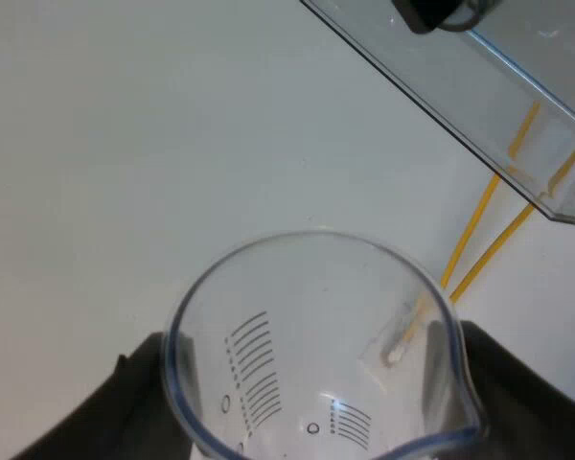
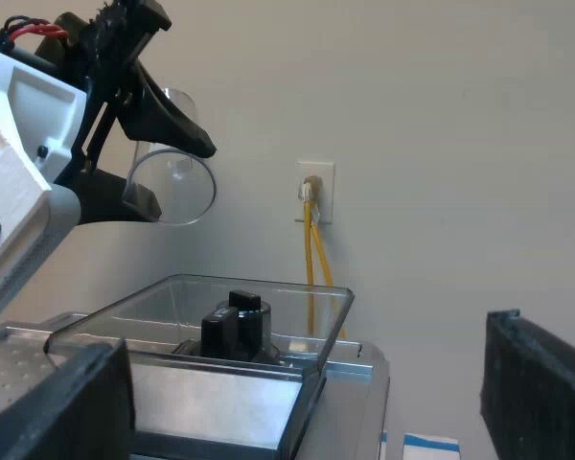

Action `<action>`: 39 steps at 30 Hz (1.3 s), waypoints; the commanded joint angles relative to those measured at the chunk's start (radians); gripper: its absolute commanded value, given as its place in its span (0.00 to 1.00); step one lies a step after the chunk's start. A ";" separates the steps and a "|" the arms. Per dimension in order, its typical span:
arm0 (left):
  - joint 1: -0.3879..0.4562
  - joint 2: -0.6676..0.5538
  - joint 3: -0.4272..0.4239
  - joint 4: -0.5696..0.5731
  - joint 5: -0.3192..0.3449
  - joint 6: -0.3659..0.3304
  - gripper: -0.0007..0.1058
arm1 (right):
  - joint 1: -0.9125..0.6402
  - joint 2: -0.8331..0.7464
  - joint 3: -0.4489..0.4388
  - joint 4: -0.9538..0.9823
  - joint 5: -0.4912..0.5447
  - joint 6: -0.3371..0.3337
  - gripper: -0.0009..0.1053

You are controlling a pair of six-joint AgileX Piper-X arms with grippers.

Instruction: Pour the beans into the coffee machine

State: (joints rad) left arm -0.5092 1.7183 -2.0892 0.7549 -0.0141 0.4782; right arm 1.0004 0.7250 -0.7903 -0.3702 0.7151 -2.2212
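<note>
Gripping a clear plastic measuring glass [image 1: 316,335] with printed scale marks in the left hand [image 1: 321,393], tipped on its side, up near the smoky transparent bean hopper [image 2: 220,292] atop the silver metal espresso machine [image 2: 350,383]. Seems empty: no beans visible inside. Probably poured already; only righting and setting it down left. With the right hand [image 2: 297,393] spread wide, holding nothing.

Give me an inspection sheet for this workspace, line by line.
Surface: nothing seen.
Job's things: measuring glass looks empty, tipped on its side, higher than the hopper on the espresso machine.
Clutter: blue-and-white item beside the machine, kind unclear.
Grippers: left gripper shut on the measuring glass; right gripper open, holding nothing.
Cables: two yellow cables hang from a wall socket.
Surroundings: plain pale wall.
</note>
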 commanded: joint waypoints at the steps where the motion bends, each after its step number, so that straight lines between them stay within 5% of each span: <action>1: -0.003 -0.004 -0.008 -0.021 -0.012 0.007 0.01 | 0.000 -0.004 -0.009 -0.015 -0.003 0.003 0.72; 6: -0.003 -0.004 -0.008 -0.012 -0.012 -0.023 0.01 | 0.000 -0.004 -0.009 -0.015 -0.003 0.003 0.72; 9: -0.005 -0.004 -0.008 -0.012 -0.009 -0.135 0.01 | 0.000 -0.004 -0.009 -0.015 -0.003 0.003 0.72; 15: -0.024 -0.028 -0.008 -0.012 -0.020 -0.591 0.01 | 0.000 -0.004 -0.009 -0.015 -0.003 0.003 0.72; 18: -0.041 -0.041 -0.008 -0.012 -0.077 -0.908 0.01 | 0.000 -0.004 -0.009 -0.015 -0.041 0.003 0.72; 21: -0.043 -0.042 -0.008 -0.012 -0.102 -0.973 0.01 | 0.000 -0.004 -0.009 -0.015 -0.116 0.003 0.72; 22: -0.057 -0.047 -0.008 -0.012 -0.189 -1.178 0.01 | 0.000 -0.004 -0.009 -0.015 -0.203 0.003 0.72; 26: -0.075 -0.063 -0.008 -0.008 -0.283 -1.333 0.01 | 0.000 -0.004 -0.009 -0.015 -0.226 0.003 0.72; 32: -0.072 -0.130 -0.008 0.060 -0.284 -1.570 0.01 | 0.000 -0.013 -0.009 -0.013 -0.226 0.005 0.72; 39: -0.072 -0.201 -0.008 0.176 -0.257 -1.764 0.01 | 0.012 -0.038 -0.009 -0.006 -0.226 0.005 0.72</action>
State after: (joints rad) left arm -0.5812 1.5306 -2.0939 0.9102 -0.2660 -1.2263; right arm 1.0086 0.7035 -0.7903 -0.3629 0.4926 -2.2143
